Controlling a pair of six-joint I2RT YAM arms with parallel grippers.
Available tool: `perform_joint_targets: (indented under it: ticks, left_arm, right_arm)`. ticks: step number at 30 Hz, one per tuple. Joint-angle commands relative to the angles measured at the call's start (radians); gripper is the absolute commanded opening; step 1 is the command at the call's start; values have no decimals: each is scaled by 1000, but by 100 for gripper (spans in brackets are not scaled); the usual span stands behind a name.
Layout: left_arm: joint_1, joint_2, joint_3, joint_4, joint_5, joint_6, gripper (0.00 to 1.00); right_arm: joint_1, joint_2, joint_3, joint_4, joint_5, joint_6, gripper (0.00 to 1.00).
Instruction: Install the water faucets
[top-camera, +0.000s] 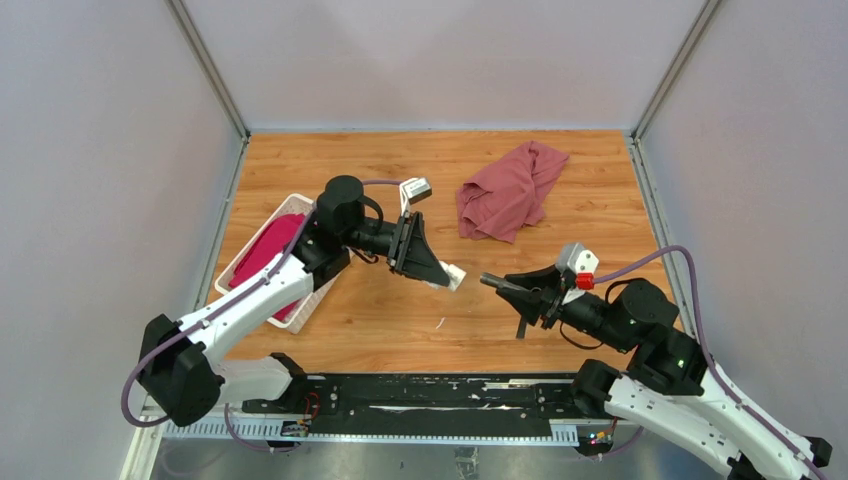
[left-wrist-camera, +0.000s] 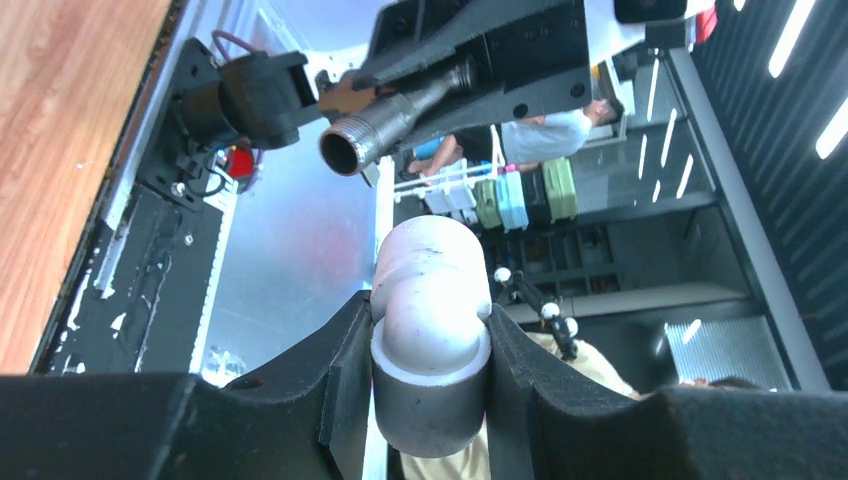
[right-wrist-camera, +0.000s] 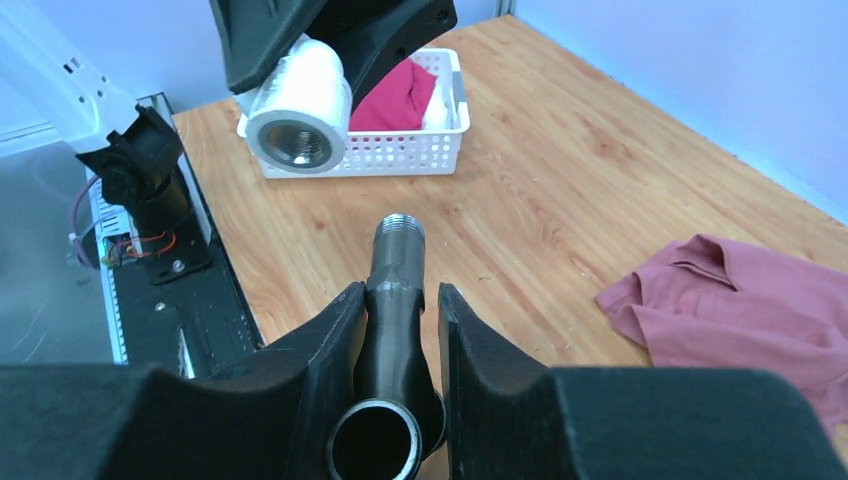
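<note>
My left gripper (top-camera: 447, 277) is shut on the white fitting (top-camera: 453, 275), held above the table's middle; in the left wrist view the fitting (left-wrist-camera: 432, 300) sits clamped between the black fingers (left-wrist-camera: 340, 370). My right gripper (top-camera: 505, 288) is shut on the dark grey tap (top-camera: 495, 283), whose threaded end points left at the fitting, a small gap apart. In the right wrist view the tap (right-wrist-camera: 395, 290) sits between my fingers, its thread aimed below the fitting's open threaded socket (right-wrist-camera: 297, 143). The tap's threaded end also shows in the left wrist view (left-wrist-camera: 385, 125).
A dusty-red cloth (top-camera: 510, 190) lies at the back right. A white slatted basket (top-camera: 252, 252) with magenta fabric stands at the left under the left arm. A black rail (top-camera: 420, 395) runs along the near edge. Grey walls enclose the table.
</note>
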Motion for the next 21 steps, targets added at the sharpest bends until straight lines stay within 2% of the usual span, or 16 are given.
perform_joint_targets:
  ticks: [1, 4, 7, 11, 14, 16, 18, 21]
  left_arm:
    - [90, 3, -3, 44, 19, -118, 0]
    - [162, -4, -71, 128, 10, -206, 0]
    - [243, -16, -121, 141, 24, -230, 0]
    - [275, 2, -144, 141, 67, -242, 0]
    - [275, 34, -135, 141, 90, -247, 0]
    - [275, 49, -124, 141, 92, -254, 0]
    - [277, 59, -113, 141, 94, -256, 0]
    - [290, 84, -92, 142, 105, -255, 0]
  right_arm:
    - [15, 19, 23, 97, 63, -15, 0]
    - [18, 26, -10, 132, 167, -28, 0]
    - [45, 26, -51, 176, 321, -81, 0]
    - [116, 70, -44, 215, 486, -166, 0]
    - [253, 148, -26, 264, 714, -318, 0]
    - [386, 228, -22, 360, 885, -457, 0]
    - [539, 311, -40, 524, 1049, -666, 0]
    - [633, 421, -80, 816, 1191, -992, 0]
